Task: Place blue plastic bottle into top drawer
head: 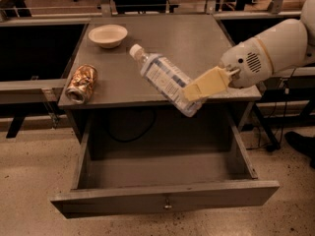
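We saw a grey bench [197, 38] carrying a pale bowl [108, 35] at back left and a crushed coppery can [81, 83] on its side near the front left edge. The claw [197, 90] hung over the front right edge, gripping the blue plastic bottle [162, 77].

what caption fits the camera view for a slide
Gripper at the cabinet front edge holds the blue plastic bottle tilted above the open top drawer; crushed can and bowl on top

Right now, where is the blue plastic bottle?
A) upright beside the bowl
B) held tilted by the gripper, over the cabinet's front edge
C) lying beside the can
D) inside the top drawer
B: the gripper clamps the blue plastic bottle, cap up-left, outside the open top drawer.
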You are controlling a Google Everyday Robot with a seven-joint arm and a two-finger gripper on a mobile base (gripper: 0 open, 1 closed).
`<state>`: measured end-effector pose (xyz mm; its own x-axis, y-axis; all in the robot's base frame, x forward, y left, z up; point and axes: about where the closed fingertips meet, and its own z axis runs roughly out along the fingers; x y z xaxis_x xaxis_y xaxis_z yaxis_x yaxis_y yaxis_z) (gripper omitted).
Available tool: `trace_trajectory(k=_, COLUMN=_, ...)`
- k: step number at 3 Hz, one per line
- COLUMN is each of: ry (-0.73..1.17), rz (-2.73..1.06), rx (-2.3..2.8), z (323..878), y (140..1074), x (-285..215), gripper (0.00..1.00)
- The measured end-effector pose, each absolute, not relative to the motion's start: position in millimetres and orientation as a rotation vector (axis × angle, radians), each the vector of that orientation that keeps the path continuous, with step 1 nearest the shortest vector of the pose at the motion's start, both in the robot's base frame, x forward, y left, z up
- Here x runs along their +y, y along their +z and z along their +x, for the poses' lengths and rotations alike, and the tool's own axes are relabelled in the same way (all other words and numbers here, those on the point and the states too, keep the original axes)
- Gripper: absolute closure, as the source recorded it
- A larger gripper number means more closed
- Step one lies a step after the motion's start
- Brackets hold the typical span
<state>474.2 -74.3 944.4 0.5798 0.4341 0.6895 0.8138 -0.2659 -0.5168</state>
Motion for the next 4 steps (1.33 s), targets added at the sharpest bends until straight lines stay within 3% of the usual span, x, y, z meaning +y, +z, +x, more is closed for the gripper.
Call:
trace_trajectory(k=2, ry=-0.651, rz=-2.106, rx=-1.593, z=454, y=885, x=-46, gripper=1.00)
trace_trajectory(k=4, ry=-0.645, rz=-2.099, rx=-1.762, z=458, y=864, x=-55, gripper=1.00)
